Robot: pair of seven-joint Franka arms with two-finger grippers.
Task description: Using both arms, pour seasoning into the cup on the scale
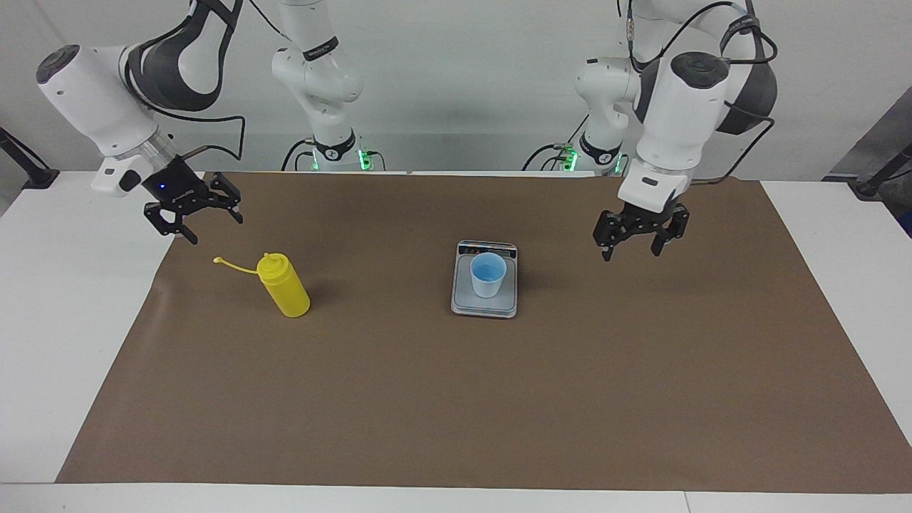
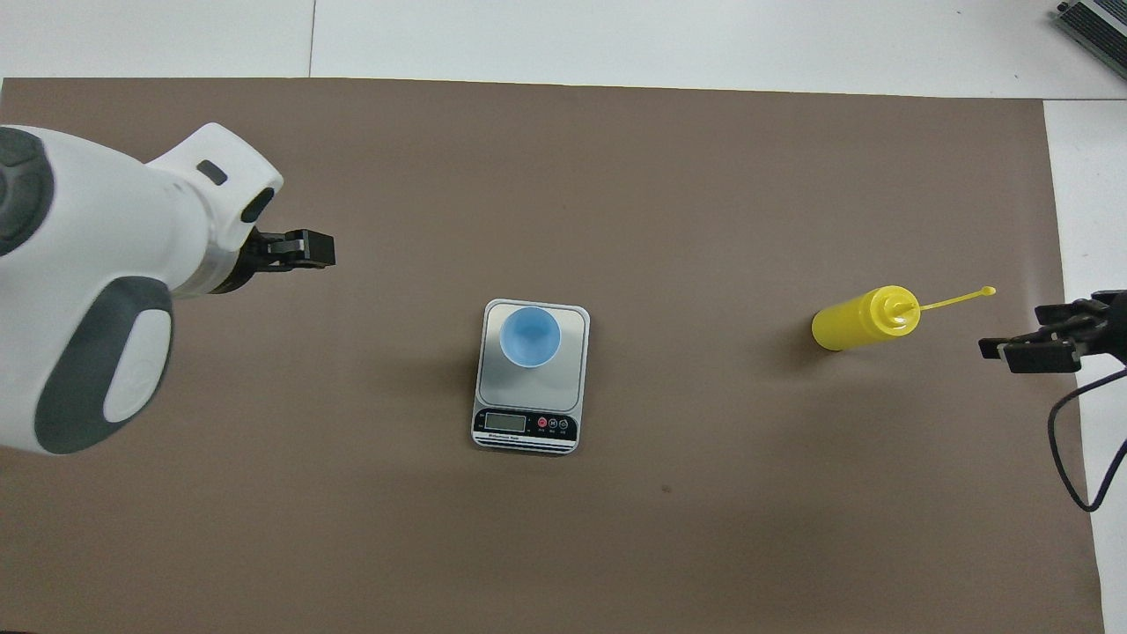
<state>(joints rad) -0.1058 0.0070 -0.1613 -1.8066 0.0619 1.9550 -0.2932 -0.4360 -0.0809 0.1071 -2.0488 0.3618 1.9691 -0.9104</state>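
The pale blue cup (image 1: 488,274) stands upright on the scale (image 1: 484,303) in the middle of the frame. The yellow squeeze bottle (image 1: 284,285) stands at middle left, cap strap (image 1: 231,265) sticking out. The right gripper (image 1: 191,214) hangs at upper left with fingers wide, holding nothing. The left gripper (image 1: 641,231) hangs at middle right — wide and empty too. To pour well, the right gripper should grab the bottle around its middle, not the strap — and tip slowly over the cup.

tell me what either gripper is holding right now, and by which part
Nothing: left gripper and right gripper hang open and empty over the brown mat.
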